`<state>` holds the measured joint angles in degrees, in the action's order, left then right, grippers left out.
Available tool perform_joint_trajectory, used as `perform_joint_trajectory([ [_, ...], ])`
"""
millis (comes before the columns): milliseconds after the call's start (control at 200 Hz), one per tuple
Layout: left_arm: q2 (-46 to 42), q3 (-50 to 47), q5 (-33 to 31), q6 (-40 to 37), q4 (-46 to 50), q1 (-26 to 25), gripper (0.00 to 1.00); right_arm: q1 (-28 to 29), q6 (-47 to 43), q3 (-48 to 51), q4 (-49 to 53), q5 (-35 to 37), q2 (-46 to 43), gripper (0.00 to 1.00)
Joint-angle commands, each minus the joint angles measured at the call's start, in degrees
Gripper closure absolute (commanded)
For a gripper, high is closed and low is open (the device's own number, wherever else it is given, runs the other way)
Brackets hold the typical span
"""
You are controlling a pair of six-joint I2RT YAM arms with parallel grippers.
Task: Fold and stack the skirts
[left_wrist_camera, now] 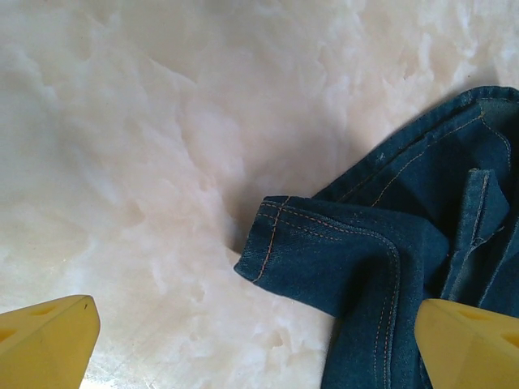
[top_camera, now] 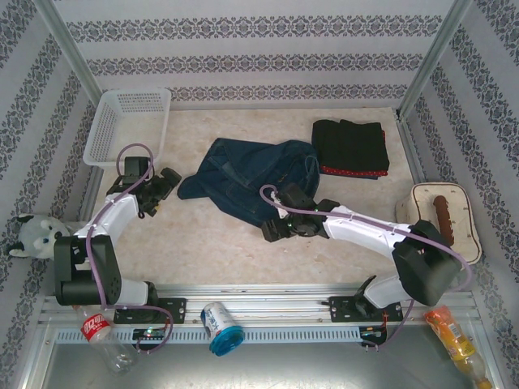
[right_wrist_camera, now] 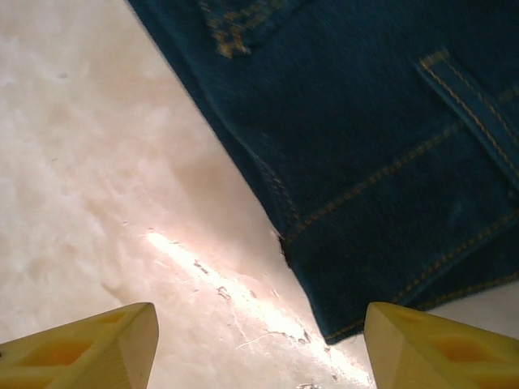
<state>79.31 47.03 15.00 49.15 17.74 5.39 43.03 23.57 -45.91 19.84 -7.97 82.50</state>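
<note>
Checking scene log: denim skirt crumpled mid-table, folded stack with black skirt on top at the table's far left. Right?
No. The folded stack, black skirt on top, sits at the far right, not the far left; the top external view shows it. The denim skirt is crumpled mid-table, as stated.

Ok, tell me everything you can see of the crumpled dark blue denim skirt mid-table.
The dark blue denim skirt lies crumpled, unfolded, on the pale marble-look tabletop, apart from the folded black cloth stack at back right. Orange-tan stitching, a hemmed corner, and a pocket edge show. Both arms' jaws stand open at its edges.
</note>
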Motion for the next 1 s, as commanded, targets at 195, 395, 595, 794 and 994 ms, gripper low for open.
perform_joint_trajectory([
  [195, 0.9, -0.9, 3.1, 1.6, -4.3, 1.8, 0.0, 0.8, 7.7, 5.5, -8.6, 5.0, 0.7, 0.32],
  [395, 1.3, -1.4, 4.4, 2.2, -5.2, 2.3, 0.0, 0.7, 5.8, 7.1, -12.2, 3.4, 1.2, 0.47],
  [595, 1.1, -1.4, 4.2, 2.2, -4.9, 2.5, 0.0, 0.8, 5.4, 8.1, -14.4, 2.4, 2.8, 0.53],
  [794, 1.2, -1.9, 4.3, 1.9, -4.8, 2.7, 0.0, 1.0, 5.7, 7.4, -15.1, 1.8, 5.7, 0.68],
  [994, 1.7, -2.0, 7.9, -4.5, -3.1, 2.6, 0.05, -8.2, 5.2, 5.3, -12.8, -2.1, -4.5, 0.99],
])
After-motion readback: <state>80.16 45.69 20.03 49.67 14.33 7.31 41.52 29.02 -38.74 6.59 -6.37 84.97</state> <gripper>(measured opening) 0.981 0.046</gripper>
